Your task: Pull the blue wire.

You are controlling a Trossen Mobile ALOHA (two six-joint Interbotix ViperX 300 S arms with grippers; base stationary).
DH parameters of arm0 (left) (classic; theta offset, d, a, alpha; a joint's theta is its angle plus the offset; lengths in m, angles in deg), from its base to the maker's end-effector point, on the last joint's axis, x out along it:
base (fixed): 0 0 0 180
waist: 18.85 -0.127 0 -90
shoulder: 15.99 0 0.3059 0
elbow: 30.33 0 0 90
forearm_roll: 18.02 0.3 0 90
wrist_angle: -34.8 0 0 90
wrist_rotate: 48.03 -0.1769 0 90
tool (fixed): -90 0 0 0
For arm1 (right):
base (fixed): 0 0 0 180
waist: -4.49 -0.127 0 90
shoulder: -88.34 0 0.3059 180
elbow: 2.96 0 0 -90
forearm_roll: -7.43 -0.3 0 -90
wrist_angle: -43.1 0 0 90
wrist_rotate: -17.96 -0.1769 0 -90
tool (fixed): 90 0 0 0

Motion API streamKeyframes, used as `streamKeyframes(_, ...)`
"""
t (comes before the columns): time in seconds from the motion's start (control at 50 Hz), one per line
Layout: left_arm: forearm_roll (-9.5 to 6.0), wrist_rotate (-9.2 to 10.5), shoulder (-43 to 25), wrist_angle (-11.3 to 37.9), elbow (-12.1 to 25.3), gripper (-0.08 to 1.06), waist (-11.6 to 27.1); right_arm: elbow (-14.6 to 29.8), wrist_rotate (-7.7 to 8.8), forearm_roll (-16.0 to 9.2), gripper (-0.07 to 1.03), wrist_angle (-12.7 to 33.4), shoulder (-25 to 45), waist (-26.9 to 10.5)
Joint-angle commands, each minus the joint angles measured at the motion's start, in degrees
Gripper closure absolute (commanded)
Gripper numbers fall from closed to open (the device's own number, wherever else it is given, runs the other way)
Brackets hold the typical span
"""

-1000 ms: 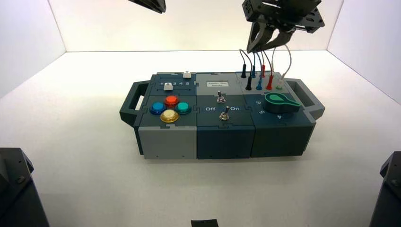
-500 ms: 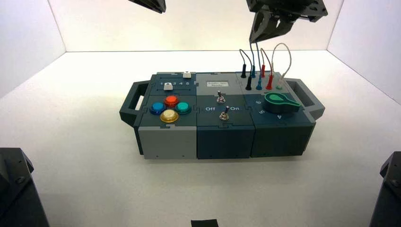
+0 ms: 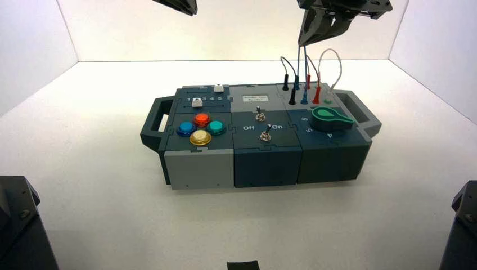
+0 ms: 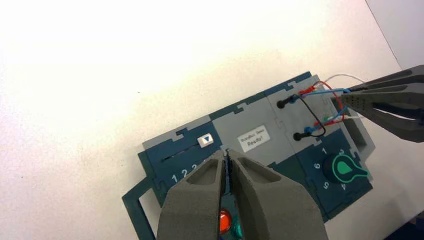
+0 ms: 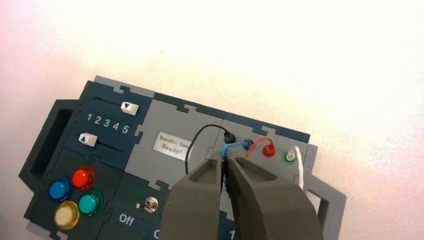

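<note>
The blue wire (image 3: 297, 67) runs taut and straight up from its two blue plugs at the box's far right into my right gripper (image 3: 302, 43). That gripper hangs high above the wire sockets and is shut on the top of the blue loop. The right wrist view shows its fingers (image 5: 200, 195) pinched on the blue wire (image 5: 235, 146). The left wrist view shows the same hold on the blue wire (image 4: 325, 91). Both blue plugs still stand at the box. My left gripper (image 3: 185, 8) is parked high at the back, shut and empty.
The dark box (image 3: 264, 163) has handles at both ends. A black wire (image 3: 283, 62), a red wire (image 3: 313, 66) and a white wire (image 3: 337, 62) arch beside the blue one. A green knob (image 3: 329, 117), two toggle switches and coloured buttons (image 3: 201, 128) sit nearer the front.
My right gripper has risen with the blue wire, drawing its loop taut. The box has shifted slightly to the left under the pull. The left arm has not moved.
</note>
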Motion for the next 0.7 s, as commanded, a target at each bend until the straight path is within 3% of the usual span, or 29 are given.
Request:
streamKeyframes(0.02, 0.09, -0.18, 0.62, -0.26, 1.93, 0.94, 0.26, 3.69, 0.09, -0.09, 0.98, -1.05, -4.31, -0.18)
streamKeyframes(0.32, 0.09, -0.18, 0.44, -0.26, 2.02, 0.94, 0.26, 5.10, 0.00, 0.35, 0.98, -0.97, -7.56, -0.18)
streamKeyframes(0.7, 0.00, -0.09, 0.26, -0.35, 2.20, 0.94, 0.26, 2.02, -0.35, -0.09, 0.98, -1.32, -6.33, -0.18)
